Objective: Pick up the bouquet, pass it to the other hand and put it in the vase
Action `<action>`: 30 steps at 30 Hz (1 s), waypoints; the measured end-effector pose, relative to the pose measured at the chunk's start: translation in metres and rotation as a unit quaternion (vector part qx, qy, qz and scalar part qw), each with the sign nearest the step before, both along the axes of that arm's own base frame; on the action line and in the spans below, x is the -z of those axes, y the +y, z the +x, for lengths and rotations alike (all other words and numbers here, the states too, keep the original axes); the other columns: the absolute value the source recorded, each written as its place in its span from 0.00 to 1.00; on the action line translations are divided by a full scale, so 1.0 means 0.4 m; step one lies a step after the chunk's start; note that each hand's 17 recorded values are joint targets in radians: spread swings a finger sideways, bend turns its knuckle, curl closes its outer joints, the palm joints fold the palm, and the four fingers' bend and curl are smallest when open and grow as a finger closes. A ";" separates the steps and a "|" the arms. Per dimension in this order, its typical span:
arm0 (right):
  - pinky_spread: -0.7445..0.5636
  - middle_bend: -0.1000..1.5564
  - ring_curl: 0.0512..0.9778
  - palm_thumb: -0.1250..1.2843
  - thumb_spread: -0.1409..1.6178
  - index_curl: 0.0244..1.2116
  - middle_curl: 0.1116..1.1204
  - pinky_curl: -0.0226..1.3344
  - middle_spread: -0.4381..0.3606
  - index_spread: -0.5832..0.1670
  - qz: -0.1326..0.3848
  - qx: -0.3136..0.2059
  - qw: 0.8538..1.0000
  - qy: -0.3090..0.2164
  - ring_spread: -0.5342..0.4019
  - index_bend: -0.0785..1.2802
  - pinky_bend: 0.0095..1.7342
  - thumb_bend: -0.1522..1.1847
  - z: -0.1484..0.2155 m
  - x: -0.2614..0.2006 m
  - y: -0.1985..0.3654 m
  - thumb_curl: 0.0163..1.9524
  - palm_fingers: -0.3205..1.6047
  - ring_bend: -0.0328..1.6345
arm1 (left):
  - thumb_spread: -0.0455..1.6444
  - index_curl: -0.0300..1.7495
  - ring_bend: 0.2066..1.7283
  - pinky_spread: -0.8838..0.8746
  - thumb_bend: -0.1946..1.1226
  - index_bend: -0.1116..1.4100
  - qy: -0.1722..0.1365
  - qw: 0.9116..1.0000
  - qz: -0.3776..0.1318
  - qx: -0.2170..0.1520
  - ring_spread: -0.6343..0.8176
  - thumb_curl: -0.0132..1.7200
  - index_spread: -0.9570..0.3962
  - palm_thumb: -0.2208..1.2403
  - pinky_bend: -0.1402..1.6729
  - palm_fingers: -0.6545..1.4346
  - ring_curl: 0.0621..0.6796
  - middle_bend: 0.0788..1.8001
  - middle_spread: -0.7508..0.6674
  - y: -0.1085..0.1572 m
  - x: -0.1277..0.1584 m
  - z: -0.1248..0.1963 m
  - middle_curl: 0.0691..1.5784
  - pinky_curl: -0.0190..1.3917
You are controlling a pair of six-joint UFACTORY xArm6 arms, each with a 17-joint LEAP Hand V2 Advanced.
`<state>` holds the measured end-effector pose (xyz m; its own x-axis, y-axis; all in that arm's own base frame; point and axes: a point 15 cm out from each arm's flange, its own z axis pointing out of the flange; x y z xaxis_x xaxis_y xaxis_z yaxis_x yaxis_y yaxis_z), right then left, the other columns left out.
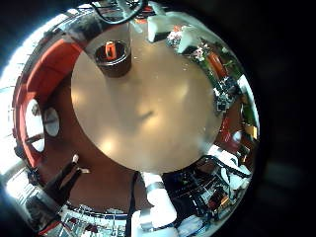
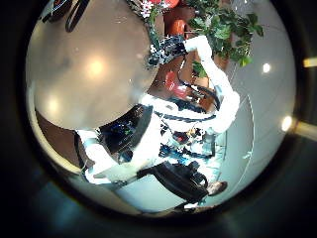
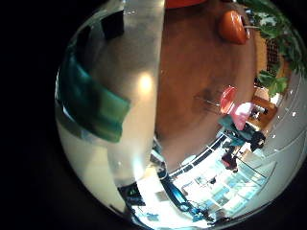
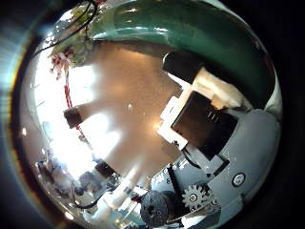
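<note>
While green-stemmed flower bouquet [image 4: 172,33] sits across right robot hand [image 4: 205,110], fingers look clamped on stems, so pickup looks done. Left robot hand: can't tell state. Dark cylindrical vase [image 1: 114,54] on round surface [image 1: 148,109], no bouquet in it; placing left, handover status unclear.

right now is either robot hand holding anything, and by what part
The right robot hand seems to hold the bouquet by its green stem end, with the flowers sticking out beyond. Nothing shows close to the left robot hand's palm.
</note>
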<state>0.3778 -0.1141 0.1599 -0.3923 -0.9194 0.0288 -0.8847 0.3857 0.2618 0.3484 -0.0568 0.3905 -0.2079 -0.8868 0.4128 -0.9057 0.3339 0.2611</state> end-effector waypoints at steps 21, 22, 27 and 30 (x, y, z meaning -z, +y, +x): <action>0.45 0.89 0.65 0.90 0.57 0.81 0.70 0.44 0.38 0.38 -0.006 -0.008 0.971 -0.241 0.37 0.87 0.84 0.17 0.096 -0.589 -0.026 0.42 0.75 0.91 | 0.75 0.22 0.22 0.77 0.14 0.19 -0.003 1.000 0.004 -0.014 0.79 0.17 0.74 0.32 0.22 0.41 0.23 0.07 0.76 -0.005 -0.012 0.021 0.19 0.27; 0.45 0.89 0.65 0.90 0.57 0.81 0.70 0.44 0.38 0.39 0.006 -0.006 0.966 -0.258 0.37 0.87 0.84 0.16 0.097 -0.624 -0.020 0.43 0.75 0.92 | 0.75 0.22 0.22 0.77 0.14 0.19 -0.003 1.000 0.004 -0.016 0.79 0.17 0.74 0.32 0.22 0.41 0.23 0.07 0.76 -0.006 -0.014 0.024 0.19 0.27; 0.46 0.89 0.66 0.90 0.57 0.80 0.69 0.47 0.39 0.41 0.058 0.006 0.938 -0.341 0.38 0.89 0.83 0.16 0.086 -0.801 -0.007 0.45 0.75 0.92 | 0.75 0.22 0.22 0.77 0.14 0.19 -0.010 1.000 0.002 -0.022 0.78 0.17 0.74 0.32 0.22 0.41 0.23 0.07 0.76 -0.010 -0.032 0.033 0.19 0.27; 0.46 0.89 0.66 0.90 0.56 0.80 0.69 0.49 0.40 0.42 0.107 0.015 0.917 -0.384 0.38 0.89 0.82 0.15 0.085 -0.876 0.011 0.47 0.75 0.92 | 0.75 0.22 0.22 0.77 0.14 0.19 -0.013 0.999 -0.008 -0.031 0.78 0.17 0.75 0.33 0.21 0.42 0.23 0.07 0.75 -0.007 -0.041 0.040 0.19 0.27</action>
<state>0.4119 -0.1098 0.5104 -0.2471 -0.8598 -0.4468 -0.8300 0.4258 -0.3602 0.3643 -0.0595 0.4070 -0.1629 -0.8916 0.4225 -0.9316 0.2800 0.2317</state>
